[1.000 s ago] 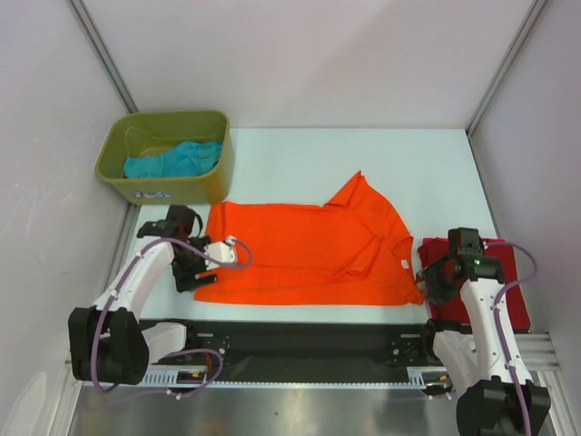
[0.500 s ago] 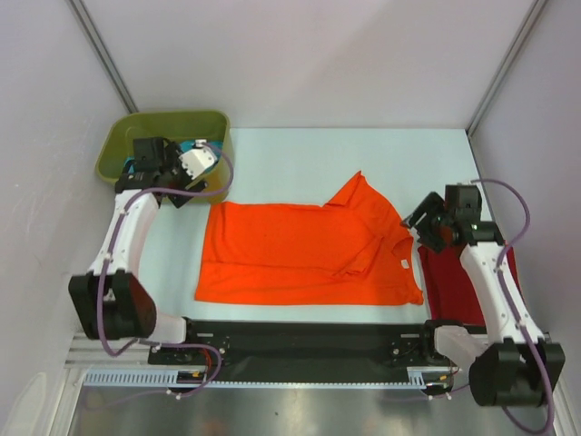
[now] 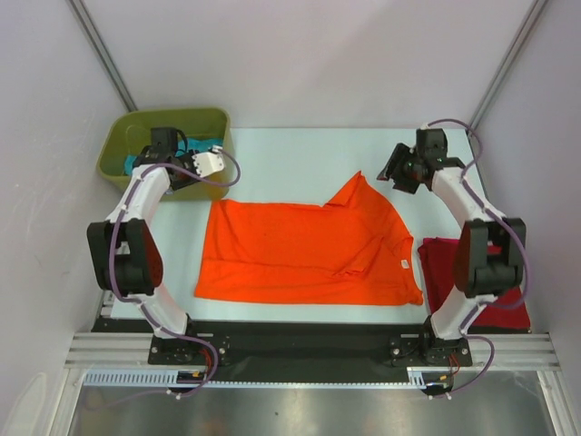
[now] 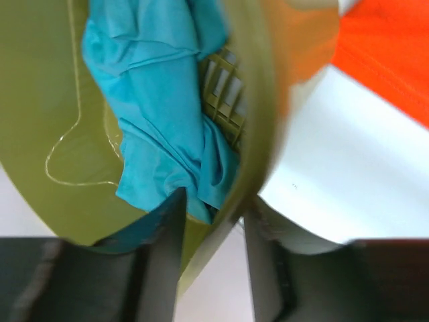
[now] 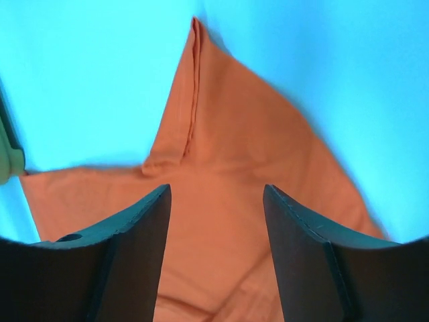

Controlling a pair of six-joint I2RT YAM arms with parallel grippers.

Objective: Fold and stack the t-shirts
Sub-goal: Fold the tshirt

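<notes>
Orange shirt [image 3: 300,250] lies flat mid-worktop [image 3: 290,150], long axis running L–R: hem twd the left arm's side, neck end w/ small white neck label [image 3: 402,263] twd the right arm's side. One sleeve [image 3: 357,189] sticks out twd the far edge, tip pointing away from the arm bases. Dark red shirt [image 3: 440,263] sits just beside the orange one's neck end, near-right of the worktop, partly covered by the right arm; it shows in the top view only. Teal shirt [image 4: 157,100] is bunched inside the olive-green bin [image 3: 118,150] at the far-left corner. Top view gives the whole layout but only a sliver of teal. Left wrist view shows the teal cloth crumpled against the bin's ribbed inner wall, plus a corner of orange outside the bin. Left claw [image 4: 213,201] hangs at the bin's near wall, fingers apart, gripping nothing; the rim runs up btwn them. Right wrist view shows what the top view can't: right claw [image 5: 216,189] spread wide and empty above the far sleeve, w/ the sleeve's hem seen as a narrow folded strip running to the tip.
</notes>
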